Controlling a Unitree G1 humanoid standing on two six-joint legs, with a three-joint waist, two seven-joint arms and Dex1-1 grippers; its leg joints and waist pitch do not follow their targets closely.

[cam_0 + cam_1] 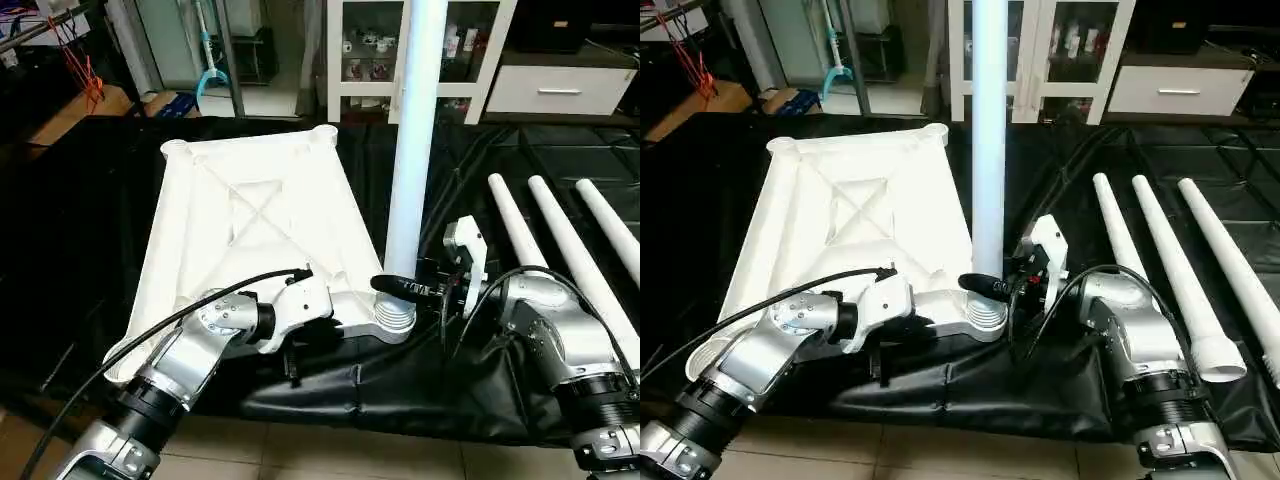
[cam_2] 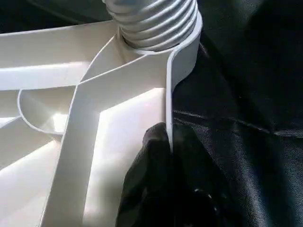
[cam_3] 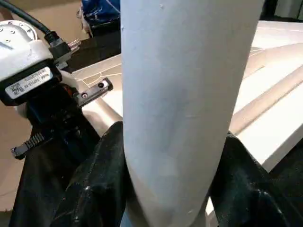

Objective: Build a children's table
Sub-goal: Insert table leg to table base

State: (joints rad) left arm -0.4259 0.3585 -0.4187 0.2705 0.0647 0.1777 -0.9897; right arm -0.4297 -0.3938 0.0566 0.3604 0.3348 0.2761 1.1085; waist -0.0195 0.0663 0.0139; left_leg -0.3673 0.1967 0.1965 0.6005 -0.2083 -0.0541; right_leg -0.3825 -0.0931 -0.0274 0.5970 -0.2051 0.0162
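The children's table's white tabletop [image 1: 250, 210] lies upside down on a black cloth, ribs up. One white leg [image 1: 415, 150] stands upright in the near right corner socket [image 1: 395, 318], its ribbed base showing above the socket. My right gripper [image 1: 400, 290] is shut on this leg just above the socket, one black finger [image 3: 99, 179] on each side of the tube [image 3: 184, 94]. My left gripper [image 2: 169, 137] is shut on the tabletop's near rim [image 2: 168, 94], a little left of that socket. Three loose legs [image 1: 575, 260] lie side by side on the cloth at the right.
The black cloth [image 1: 80, 250] ends near me at a tiled floor [image 1: 330, 450]. Behind the work stand a white glass-door cabinet [image 1: 360, 60] and a white drawer unit [image 1: 560, 88]. A rack with orange hangers [image 1: 85, 70] is at the far left.
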